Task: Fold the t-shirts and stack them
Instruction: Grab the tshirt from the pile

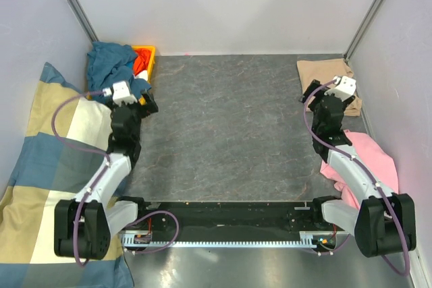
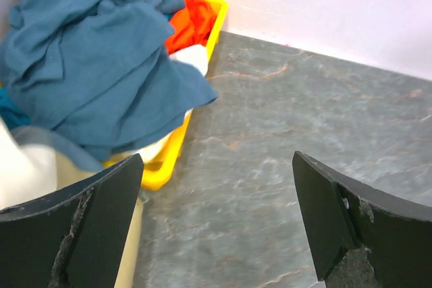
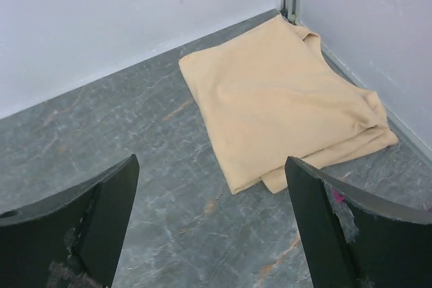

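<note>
A dark teal-blue t-shirt (image 1: 111, 59) lies crumpled over a yellow bin (image 1: 144, 52) at the back left. In the left wrist view the teal t-shirt (image 2: 88, 65) hangs over the bin's rim (image 2: 162, 166). My left gripper (image 1: 145, 102) (image 2: 216, 166) hovers just in front of the bin, open, with bare table between its fingers. A tan-beige t-shirt (image 1: 324, 75) (image 3: 283, 99) lies folded in the back right corner. My right gripper (image 1: 351, 104) (image 3: 212, 166) stands open just short of its near edge, holding nothing.
Orange cloth (image 2: 192, 25) and white cloth (image 2: 192, 59) also sit in the bin. A pink cloth (image 1: 368, 156) lies by the right wall beside the right arm. A big checked cushion (image 1: 47, 166) fills the left side. Walls close the table on three sides.
</note>
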